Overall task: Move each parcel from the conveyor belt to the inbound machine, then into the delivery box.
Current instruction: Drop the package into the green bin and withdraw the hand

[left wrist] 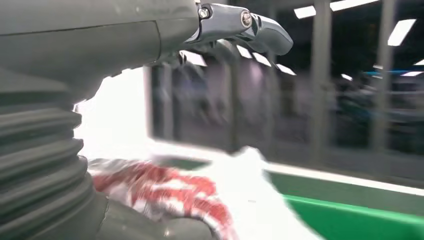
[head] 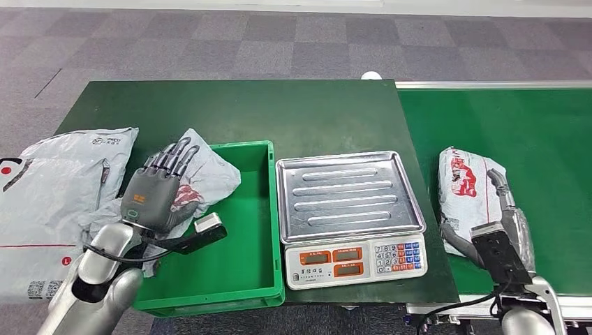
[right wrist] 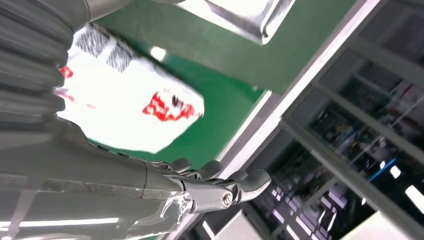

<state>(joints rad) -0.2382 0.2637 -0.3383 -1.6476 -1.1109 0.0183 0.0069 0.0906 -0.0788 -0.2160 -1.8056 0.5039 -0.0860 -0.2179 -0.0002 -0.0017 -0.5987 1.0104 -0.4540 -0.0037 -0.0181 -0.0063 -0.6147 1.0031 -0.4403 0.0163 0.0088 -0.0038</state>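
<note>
A white parcel with red print (head: pixel 213 174) lies crumpled over the left rim of the green delivery box (head: pixel 241 237). My left hand (head: pixel 159 188) is spread over this parcel (left wrist: pixel 200 195) with its fingers (left wrist: pixel 250 27) straight and not closed on it. A second white and red parcel (head: pixel 468 188) lies on the green conveyor belt (head: pixel 544 139). My right hand (head: pixel 499 227) is at its near right edge, thumb by the near end and fingers along the side. In the right wrist view a strip of belt shows between that parcel (right wrist: pixel 135 105) and the fingers (right wrist: pixel 220 175).
The weighing scale with a steel tray (head: pixel 349 185) and a keypad front (head: pixel 356 259) stands between the box and the belt. Large grey mail bags (head: pixel 63 181) lie on the dark green table (head: pixel 244 112) left of the box. The belt's metal rail (head: pixel 489 84) runs along the back.
</note>
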